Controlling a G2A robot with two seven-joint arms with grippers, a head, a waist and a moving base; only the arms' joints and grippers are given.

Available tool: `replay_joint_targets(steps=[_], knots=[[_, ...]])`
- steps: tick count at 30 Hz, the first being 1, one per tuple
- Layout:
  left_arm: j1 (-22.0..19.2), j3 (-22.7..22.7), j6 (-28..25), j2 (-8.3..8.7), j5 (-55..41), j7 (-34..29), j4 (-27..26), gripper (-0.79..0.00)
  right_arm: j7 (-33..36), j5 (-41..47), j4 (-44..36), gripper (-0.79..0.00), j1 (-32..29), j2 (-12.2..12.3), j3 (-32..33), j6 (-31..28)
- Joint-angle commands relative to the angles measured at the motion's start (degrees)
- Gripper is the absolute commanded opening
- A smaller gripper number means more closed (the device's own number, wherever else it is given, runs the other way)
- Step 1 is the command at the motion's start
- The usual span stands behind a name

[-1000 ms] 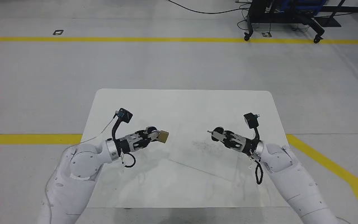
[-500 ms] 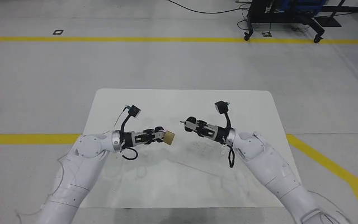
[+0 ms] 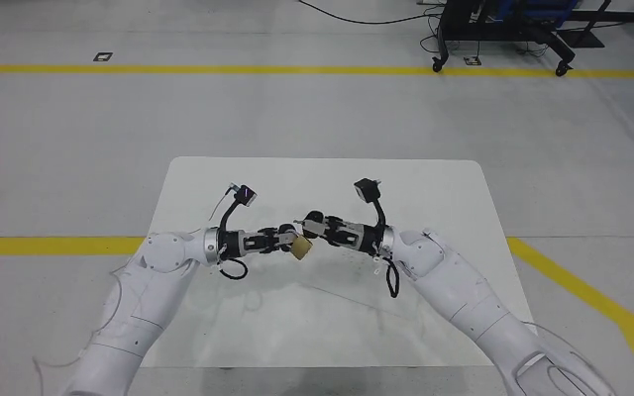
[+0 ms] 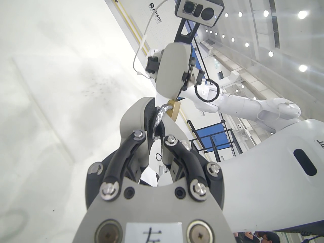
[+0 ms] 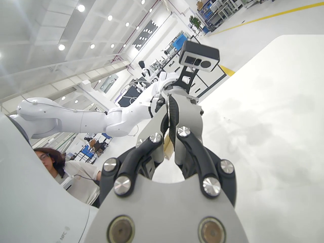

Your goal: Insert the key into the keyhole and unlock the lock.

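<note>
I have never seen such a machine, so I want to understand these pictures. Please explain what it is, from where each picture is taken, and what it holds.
This is a robot with two arms at a white table. One picture looks down from above the arms; the other two come from cameras on the wrists. The left end effector is shut on the silver shackle of a brass padlock, held above the table, not lying on it. The right end effector, also shut, points at the padlock from the opposite side. The key it carries shows as a thin piece of metal.
</note>
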Motion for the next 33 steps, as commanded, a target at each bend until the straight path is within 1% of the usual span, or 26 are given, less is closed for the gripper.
replay_joint_targets(steps=[1, 5, 11, 13, 15, 17, 19, 20, 21, 23, 30, 33], knots=[[-0.2, -0.1, 0.1, 0.06, 0.7, 0.7, 0.4, -0.785, 0.7, 0.4, 0.3, -0.785, 0.0, 0.0, 0.0, -0.8], [-0.5, -0.9, 1.1, 0.43, 6.6, 4.2, 0.4, -0.785, 0.5, 1.4, 0.5, -0.785, -0.8, 0.3, 1.6, -2.9], [-0.5, -0.9, 1.1, 0.43, 6.6, 4.2, 0.4, -0.785, -0.1, 0.4, 0.5, -0.785, -0.9, 0.5, 2.4, -3.2], [0.1, -0.5, 2.9, 0.36, 6.1, 4.7, 0.2, -0.785, -0.1, 0.4, 0.5, -0.785, -0.9, 0.5, 2.4, -3.2], [0.5, -0.3, 7.4, 0.09, 3.6, 7.9, -0.7, -0.785, -0.1, 0.4, 0.5, -0.785, -0.9, 0.5, 2.4, -3.2], [0.1, 0.4, 16.3, -0.35, -2.8, 7.7, -0.2, -0.785, -1.8, 0.6, 0.2, -0.785, -1.7, 0.6, 3.0, -1.7], [-1.9, 1.4, 25.3, -0.72, -5.6, 7.1, 2.0, -0.785, -2.7, 0.7, -1.1, -0.785, -3.3, 0.9, 4.0, 0.5], [-3.3, 1.7, 27.4, -0.86, -5.3, 7.8, 2.7, -0.785, -2.7, 0.8, -1.8, -0.785, -4.3, 1.1, 4.6, 1.2], [-3.9, 1.9, 27.5, -1.07, -5.8, 8.9, 3.3, -0.785, -2.5, 1.1, -2.6, -0.785, -5.3, 1.5, 5.3, 1.9], [-4.0, 2.1, 27.6, -1.20, -6.4, 9.0, 3.8, -0.785, -2.1, 1.3, -4.1, -0.785, -7.1, 2.1, 7.0, 3.0], [-4.0, 2.1, 27.6, -1.20, -6.4, 9.0, 3.8, -0.785, -2.1, 1.3, -4.1, -0.785, -7.1, 2.1, 7.0, 3.0], [-3.0, 2.5, 28.9, -1.51, -7.2, 12.8, 3.1, -0.785, -2.1, 1.3, -4.1, -0.785, -7.1, 2.1, 7.0, 3.0]])
